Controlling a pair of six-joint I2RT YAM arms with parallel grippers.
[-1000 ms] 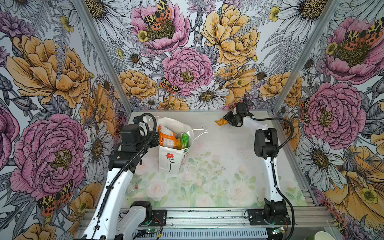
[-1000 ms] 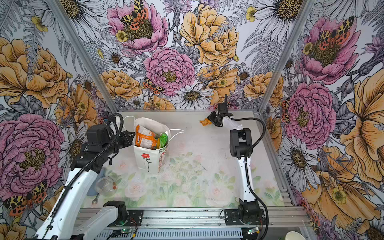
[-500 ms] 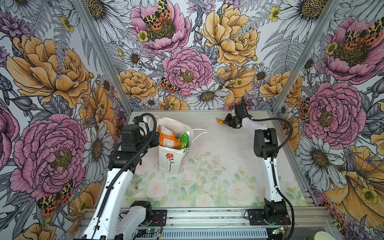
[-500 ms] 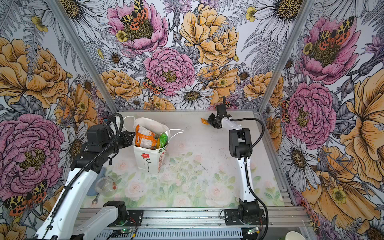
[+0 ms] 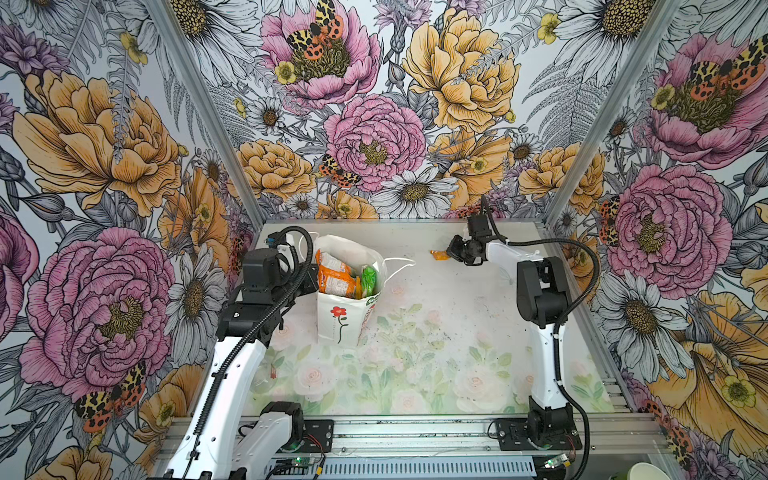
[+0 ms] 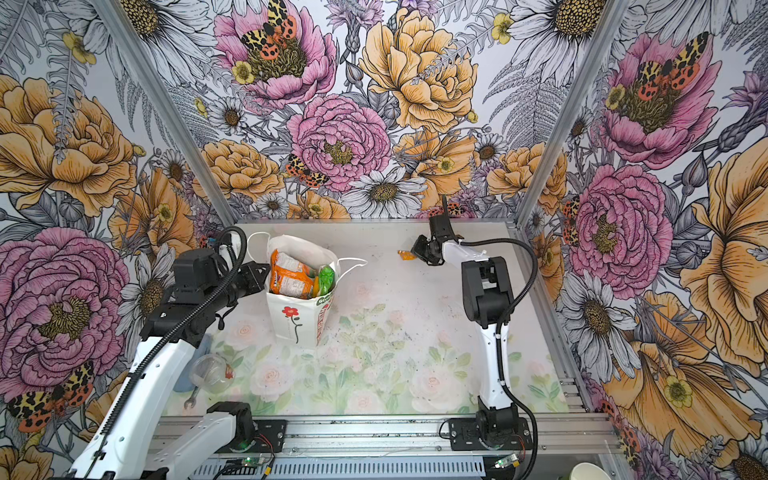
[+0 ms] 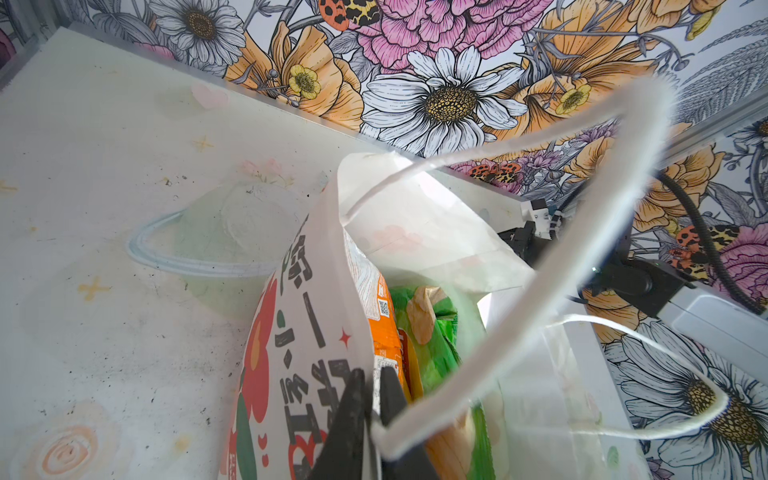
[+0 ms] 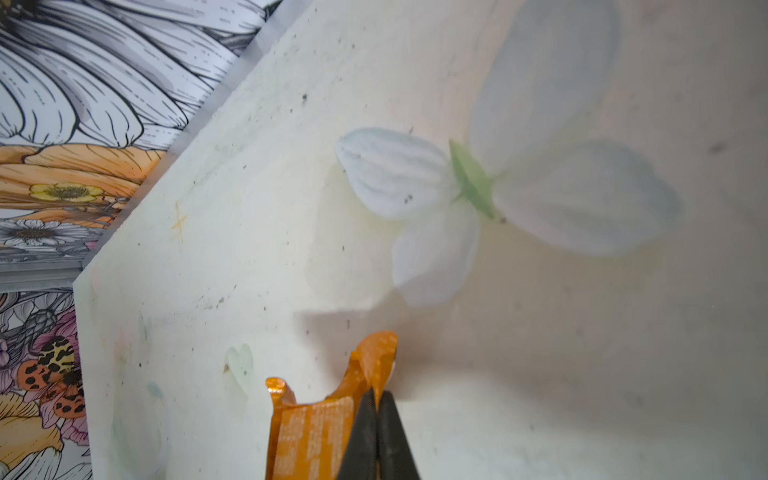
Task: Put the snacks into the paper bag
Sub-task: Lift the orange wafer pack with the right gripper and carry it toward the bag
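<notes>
The white paper bag [image 5: 345, 320] [image 6: 296, 320] stands upright at the left of the table, with a red flower on its front. Orange [image 5: 334, 274] and green [image 5: 368, 280] snacks stick up inside it. My left gripper [image 5: 312, 284] [image 7: 372, 399] is shut on the bag's left rim, with the paper wall [image 7: 299, 332] between its jaws. At the back right, my right gripper [image 5: 453, 252] [image 8: 376, 399] is shut on the edge of a small orange snack packet [image 5: 439, 254] [image 6: 406, 254] [image 8: 311, 432] just above the table.
One cord handle [image 5: 399, 264] hangs off the bag's right side; the other loops in front of the left wrist camera [image 7: 561, 266]. A clear plastic cup [image 6: 210, 372] and a small wrench [image 6: 189, 401] lie by the left arm's base. The back wall is close behind the right gripper.
The right gripper has shut on the small orange packet, which it only reached around a second ago. The left arm and the bag have not moved.
</notes>
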